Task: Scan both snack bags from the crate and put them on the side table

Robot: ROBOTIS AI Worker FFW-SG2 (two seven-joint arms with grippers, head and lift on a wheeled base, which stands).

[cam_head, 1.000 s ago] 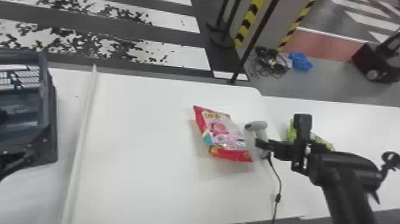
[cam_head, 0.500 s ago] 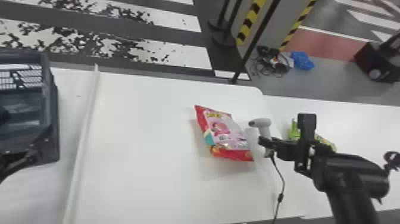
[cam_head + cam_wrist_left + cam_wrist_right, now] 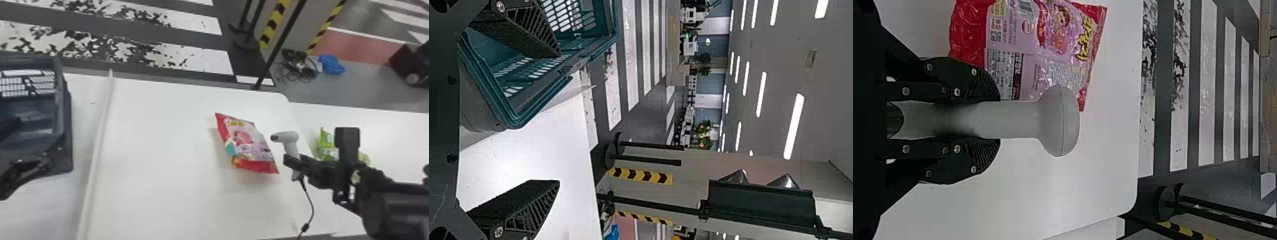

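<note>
My right gripper (image 3: 295,162) is shut on the white handheld scanner (image 3: 289,140), just right of the red and pink snack bag (image 3: 249,143) on the white table. The scanner's head points left toward that bag. In the right wrist view my right gripper (image 3: 978,120) clamps the handle of the scanner (image 3: 1058,120), with the snack bag (image 3: 1028,45) lying beside it. A green snack bag (image 3: 327,146) lies on the side table, partly behind the right arm. At the left edge, my left gripper (image 3: 32,166) is by the crate (image 3: 65,134); its fingers stand apart in the left wrist view (image 3: 556,120).
A raised white strip (image 3: 99,140) crosses the table between crate and bag. The scanner's cable (image 3: 311,204) trails to the table's front edge. A dark pole (image 3: 281,41) stands behind the table's far edge. The side table (image 3: 395,134) adjoins on the right.
The right gripper has shifted slightly right with the scanner, whose head now stands a little farther from the red bag. Bag and left arm look nearly unchanged.
</note>
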